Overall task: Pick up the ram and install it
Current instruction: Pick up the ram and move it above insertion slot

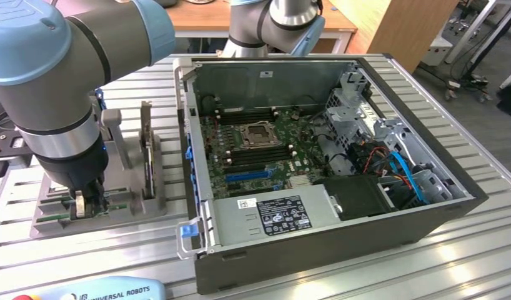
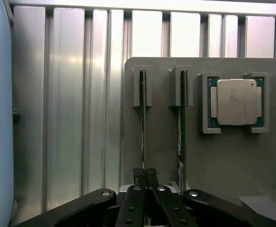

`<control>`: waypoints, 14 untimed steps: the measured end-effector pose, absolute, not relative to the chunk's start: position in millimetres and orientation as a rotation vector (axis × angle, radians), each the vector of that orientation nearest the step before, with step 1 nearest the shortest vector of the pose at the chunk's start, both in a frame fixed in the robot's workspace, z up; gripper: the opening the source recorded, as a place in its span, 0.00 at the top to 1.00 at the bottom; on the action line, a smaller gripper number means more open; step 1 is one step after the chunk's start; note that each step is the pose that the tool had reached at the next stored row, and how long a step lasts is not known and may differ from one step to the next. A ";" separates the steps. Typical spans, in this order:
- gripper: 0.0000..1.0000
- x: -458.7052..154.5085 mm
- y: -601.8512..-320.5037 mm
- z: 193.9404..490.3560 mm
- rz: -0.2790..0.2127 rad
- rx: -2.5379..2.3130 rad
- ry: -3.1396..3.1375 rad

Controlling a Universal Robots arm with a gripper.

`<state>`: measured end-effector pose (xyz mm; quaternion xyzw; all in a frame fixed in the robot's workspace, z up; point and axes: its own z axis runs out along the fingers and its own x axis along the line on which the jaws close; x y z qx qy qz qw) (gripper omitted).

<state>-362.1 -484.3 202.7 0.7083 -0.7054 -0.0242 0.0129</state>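
Ribbed aluminium table (image 1: 147, 244) carried both the work and its destination: a grey parts fixture (image 2: 223, 161) at the lower left of the exterior view and an open computer case (image 1: 322, 247) at the centre. The motherboard (image 1: 255, 150) faced up, so that parts could be lowered in from above.

The Universal Robots arm (image 1: 64, 100) reached down from the upper left to the fixture, where the gripper (image 2: 145, 176) stood over the slots. In the wrist view its black fingers (image 2: 138, 174) were drawn together on the middle of the ram (image 2: 142, 123). The ram stood on edge in its slot, seemingly so that a pinch across its thin faces could take it. The grip looked closed, though the stick had not left the fixture.

A second ram stick (image 2: 181, 123) stood on edge in the neighbouring slot, between the held one and the square silver processor (image 2: 236, 101), which lay flat in its own recess. The installation step appeared not yet begun.
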 end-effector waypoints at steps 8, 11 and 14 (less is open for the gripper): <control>0.89 -362.1 -484.3 206.4 -0.075 2.207 -2.198; 0.89 -362.1 -484.3 210.0 -0.075 2.207 -2.198; 0.89 -362.1 -484.3 214.6 -0.075 2.207 -2.198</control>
